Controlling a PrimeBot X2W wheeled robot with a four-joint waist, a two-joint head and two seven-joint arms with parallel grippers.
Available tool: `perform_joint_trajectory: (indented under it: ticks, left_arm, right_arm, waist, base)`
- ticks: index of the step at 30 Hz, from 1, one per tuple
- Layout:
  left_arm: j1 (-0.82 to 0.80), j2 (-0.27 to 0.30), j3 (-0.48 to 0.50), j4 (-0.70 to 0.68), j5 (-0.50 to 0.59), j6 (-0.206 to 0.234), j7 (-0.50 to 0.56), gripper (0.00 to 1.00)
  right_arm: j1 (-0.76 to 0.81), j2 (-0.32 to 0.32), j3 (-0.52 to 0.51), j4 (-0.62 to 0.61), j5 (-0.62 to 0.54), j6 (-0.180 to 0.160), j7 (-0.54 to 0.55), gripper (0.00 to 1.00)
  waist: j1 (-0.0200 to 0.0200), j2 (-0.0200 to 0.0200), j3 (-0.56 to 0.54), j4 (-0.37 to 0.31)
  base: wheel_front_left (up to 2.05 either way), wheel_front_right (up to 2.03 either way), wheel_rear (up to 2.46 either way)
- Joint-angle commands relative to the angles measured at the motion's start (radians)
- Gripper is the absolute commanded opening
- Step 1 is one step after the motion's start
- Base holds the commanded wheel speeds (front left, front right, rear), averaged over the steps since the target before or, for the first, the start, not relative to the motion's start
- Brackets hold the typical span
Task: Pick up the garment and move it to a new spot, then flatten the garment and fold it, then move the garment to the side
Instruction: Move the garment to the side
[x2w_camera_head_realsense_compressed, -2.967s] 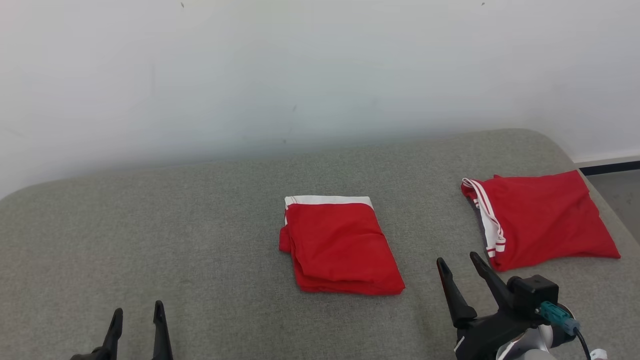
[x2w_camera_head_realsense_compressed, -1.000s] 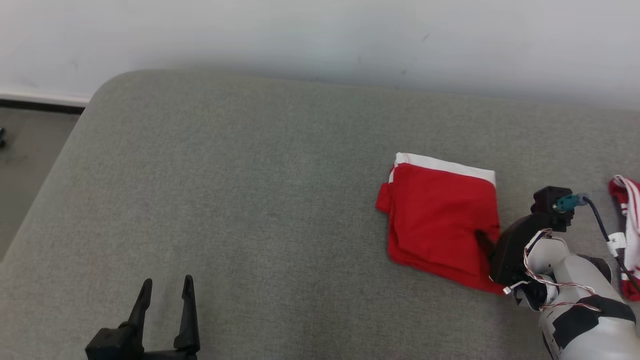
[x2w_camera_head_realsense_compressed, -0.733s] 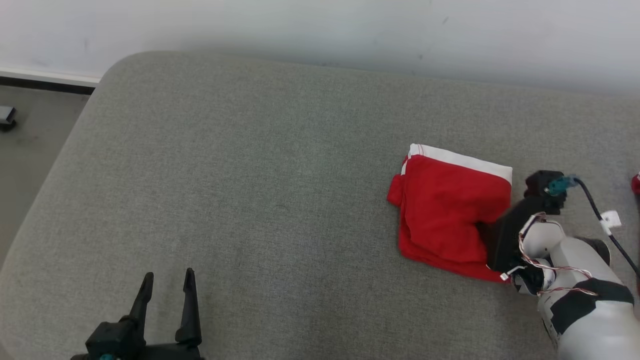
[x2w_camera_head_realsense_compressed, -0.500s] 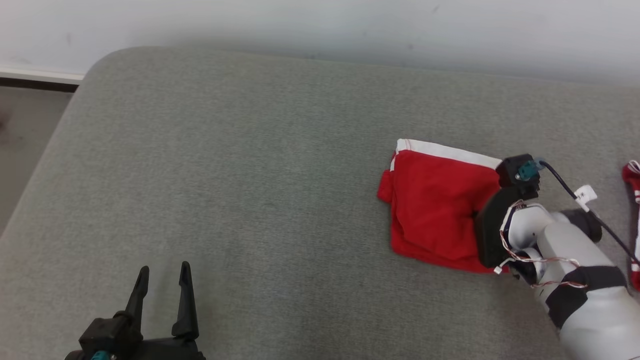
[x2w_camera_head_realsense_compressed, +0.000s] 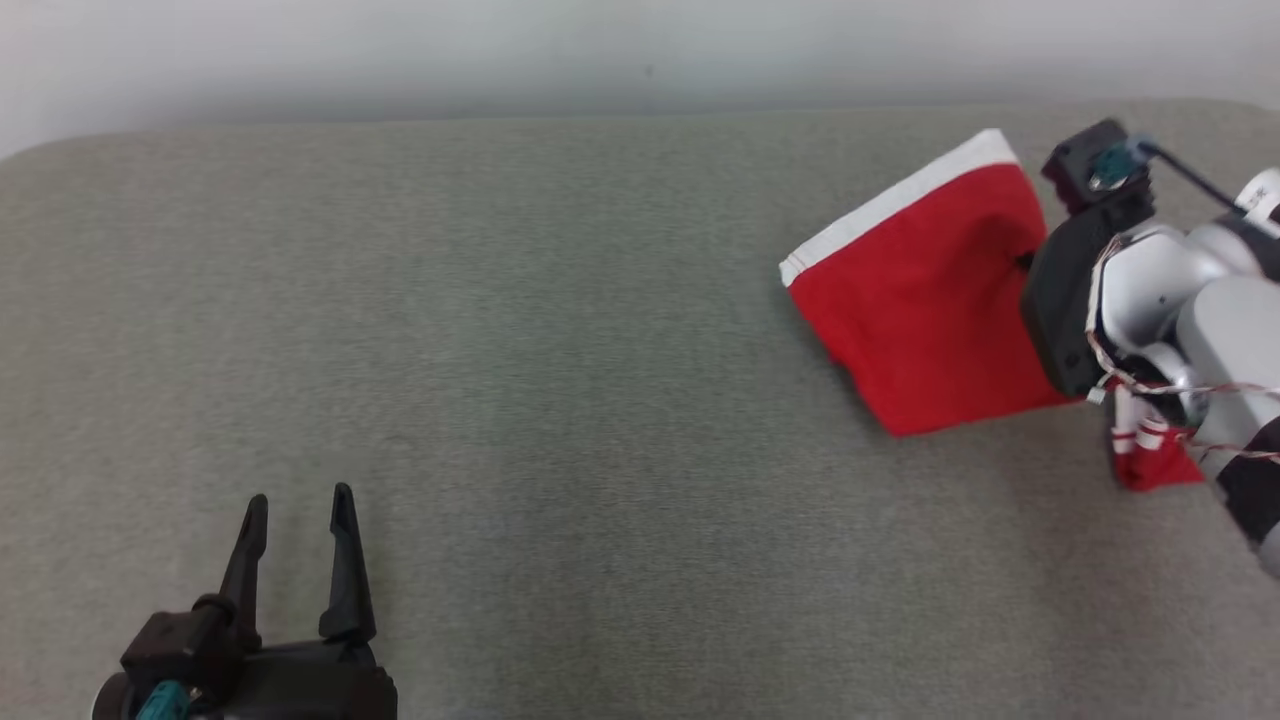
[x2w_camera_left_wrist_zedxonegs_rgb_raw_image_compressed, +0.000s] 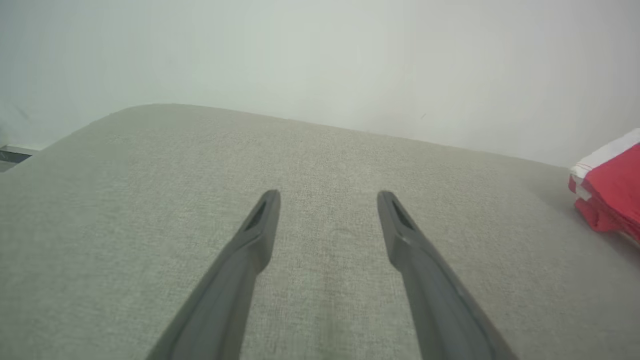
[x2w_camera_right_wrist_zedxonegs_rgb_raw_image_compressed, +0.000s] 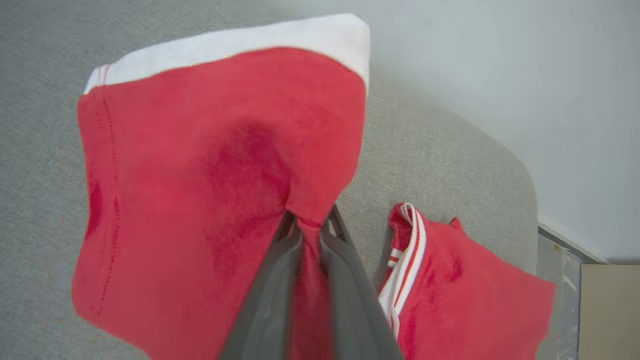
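Observation:
The garment (x2w_camera_head_realsense_compressed: 925, 290) is a folded red cloth with a white band. It hangs lifted above the grey cushion at the right of the head view, tilted, with the white band uppermost. My right gripper (x2w_camera_right_wrist_zedxonegs_rgb_raw_image_compressed: 310, 220) is shut on the garment's (x2w_camera_right_wrist_zedxonegs_rgb_raw_image_compressed: 220, 165) edge, its fingers pinching the red cloth. In the head view the right wrist (x2w_camera_head_realsense_compressed: 1075, 290) hides those fingers. My left gripper (x2w_camera_head_realsense_compressed: 297, 515) stands open at the lower left, low over bare cushion, far from the cloth. The left wrist view has the left gripper (x2w_camera_left_wrist_zedxonegs_rgb_raw_image_compressed: 327, 197) open and the garment (x2w_camera_left_wrist_zedxonegs_rgb_raw_image_compressed: 612, 187) at its right edge.
A second red garment (x2w_camera_right_wrist_zedxonegs_rgb_raw_image_compressed: 450, 290) with white striped trim lies on the grey cushion (x2w_camera_head_realsense_compressed: 560, 330) just beyond the held one; part of it peeks out (x2w_camera_head_realsense_compressed: 1155, 455) under my right arm. A pale wall backs the cushion. The cushion's rounded corner and floor (x2w_camera_right_wrist_zedxonegs_rgb_raw_image_compressed: 565, 270) lie past that second garment.
My right gripper closed on the garment's edge and lifted it off the cushion, so it now hangs tilted. The head camera has swung, shifting the whole picture. The left gripper stays open.

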Motion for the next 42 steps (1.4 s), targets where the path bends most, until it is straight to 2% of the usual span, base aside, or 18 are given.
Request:
perform_joint_trajectory:
  ticks: [1, 5, 10, 13, 16, 19, 25, 26, 27, 33, 37, 42]
  left_arm:
    - [-0.021, 0.001, 0.001, -0.006, 0.010, 0.001, -0.001, 1.00]
    - [-0.049, 0.001, 0.012, -0.010, 0.035, -0.013, -0.001, 1.00]
    - [-0.085, 0.006, 0.023, -0.012, 0.057, -0.030, -0.001, 1.00]
    - [-0.099, 0.011, 0.026, -0.010, 0.065, -0.040, -0.001, 1.00]
    - [-0.117, 0.012, 0.024, -0.007, 0.082, -0.052, -0.001, 1.00]
    - [-0.120, 0.012, 0.024, -0.015, 0.093, -0.057, -0.001, 1.00]
    - [-0.130, 0.014, 0.022, -0.019, 0.099, -0.068, -0.001, 1.00]
    - [-0.132, 0.015, 0.020, -0.018, 0.100, -0.070, -0.001, 1.00]
    - [-0.133, 0.014, 0.021, -0.017, 0.101, -0.068, -0.001, 1.00]
    - [-0.122, 0.010, 0.023, -0.017, 0.098, -0.068, -0.001, 1.00]
    - [-0.102, 0.009, 0.029, -0.019, 0.092, -0.067, -0.001, 1.00]
    - [-0.056, 0.006, 0.044, -0.023, 0.074, -0.065, -0.001, 1.00]
  right_arm:
    - [-0.018, -0.018, 0.005, -0.012, 0.015, -0.003, 0.003, 0.00]
    - [-0.064, -0.073, 0.034, -0.045, 0.031, -0.003, -0.006, 0.00]
    - [-0.090, -0.115, 0.053, -0.030, 0.017, -0.003, -0.023, 0.00]
    - [-0.093, -0.131, 0.049, -0.012, 0.006, -0.003, -0.041, 0.00]
    - [-0.091, -0.170, 0.059, 0.038, -0.064, -0.003, -0.103, 0.00]
    - [-0.091, -0.182, 0.043, 0.088, -0.113, -0.003, -0.153, 0.00]
    - [-0.091, -0.164, -0.054, 0.200, -0.220, -0.003, -0.267, 0.00]
    - [-0.088, -0.161, -0.078, 0.223, -0.238, -0.003, -0.281, 0.17]
    - [-0.086, -0.155, -0.101, 0.240, -0.264, -0.003, -0.300, 1.00]
    - [-0.044, -0.101, -0.267, 0.324, -0.335, -0.003, -0.399, 1.00]
    - [-0.001, -0.061, -0.334, 0.320, -0.343, -0.003, -0.475, 1.00]
    - [0.104, 0.030, -0.445, 0.263, -0.304, -0.003, -0.613, 1.00]
  waist:
    - [-0.0001, -0.0002, 0.044, -0.085]
    - [-0.0001, -0.0002, 0.087, -0.156]
    - [-0.0001, -0.0002, 0.130, -0.205]
    - [-0.0001, -0.0002, 0.142, -0.214]
    - [-0.0001, -0.0002, 0.158, -0.218]
    - [-0.0001, -0.0002, 0.173, -0.215]
    - [-0.0001, -0.0002, 0.185, -0.193]
    - [-0.0001, -0.0002, 0.186, -0.188]
    - [-0.0001, -0.0002, 0.184, -0.184]
    - [-0.0001, -0.0002, 0.144, -0.150]
    - [-0.0001, -0.0002, 0.106, -0.134]
    - [-0.0001, -0.0002, 0.019, -0.114]
  base:
    - [0.00, 0.00, 0.00]
    - [0.00, 0.00, 0.00]
    - [0.00, 0.00, 0.00]
    - [0.00, 0.00, 0.00]
    - [0.00, 0.00, 0.00]
    - [0.00, 0.00, 0.00]
    - [0.00, 0.00, 0.00]
    - [0.00, 0.00, 0.00]
    - [0.00, 0.00, 0.00]
    - [0.00, 0.00, 0.00]
    - [0.00, 0.00, 0.00]
    - [0.00, 0.00, 0.00]
